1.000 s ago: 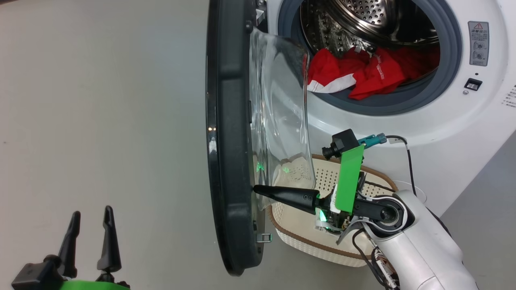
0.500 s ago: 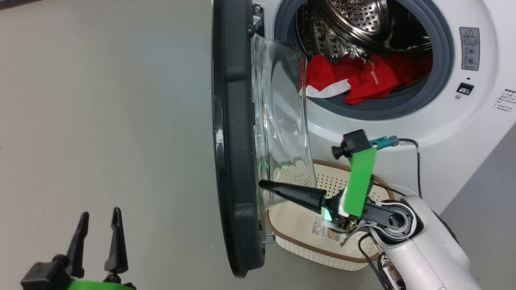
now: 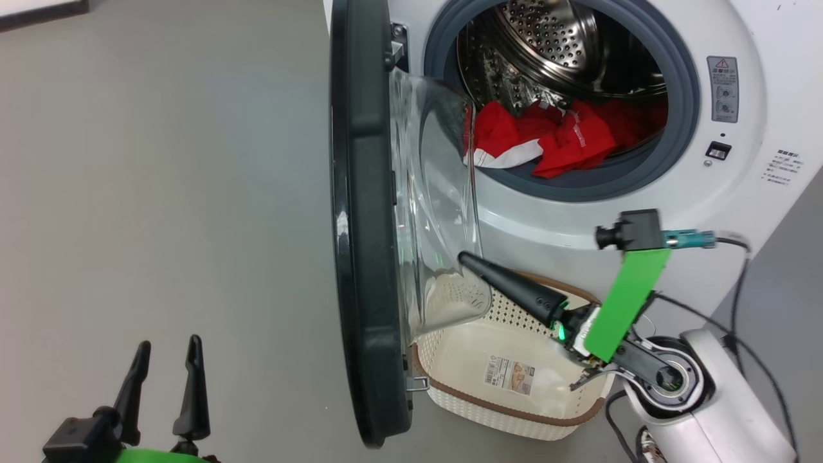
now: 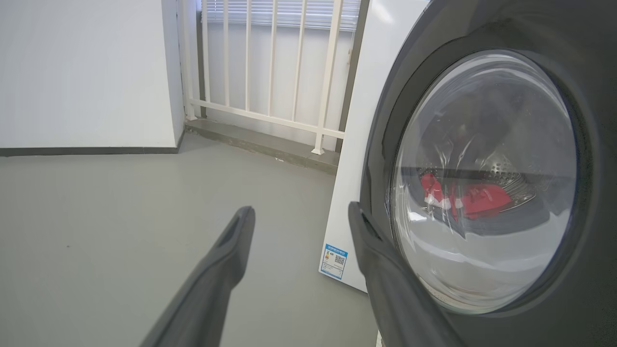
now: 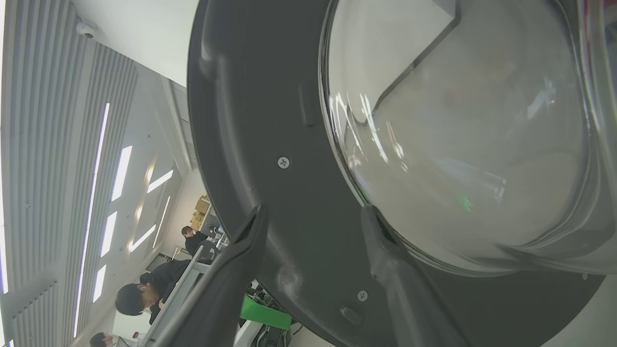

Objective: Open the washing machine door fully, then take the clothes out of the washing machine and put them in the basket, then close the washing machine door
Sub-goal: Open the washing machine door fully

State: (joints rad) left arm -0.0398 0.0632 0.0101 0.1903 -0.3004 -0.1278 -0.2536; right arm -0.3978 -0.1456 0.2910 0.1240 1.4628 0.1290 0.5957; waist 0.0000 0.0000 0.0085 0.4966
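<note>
Head view. Left pincer (image 3: 168, 344) low in the corner, two fingers apart, empty, wrist cut off by the frame edge. Right pincer (image 3: 472, 263) side-on: one finger showing, the other hidden behind it, gap unreadable here. Just beside its tip, one washing machine door (image 3: 366, 225), swung wide, seen edge-on; contact with the glass unclear. Under that pincer, one basket (image 3: 514, 418), its corner blurred behind the glass. Beyond and above, the washing machine (image 3: 739, 180), top cut off, with the clothes (image 3: 553, 138) heaped at the drum's mouth; garments not countable.

Left wrist view. Left pincer (image 4: 300, 212) spread, nothing between. Right of it, the washing machine door (image 4: 434, 38); clothes (image 4: 482, 197) a red blur through the glass.

Right wrist view. Right pincer (image 5: 314, 214) parted, gripping nothing. Close ahead, the washing machine door (image 5: 250, 120), inner face, edges cut off, two screws showing.
</note>
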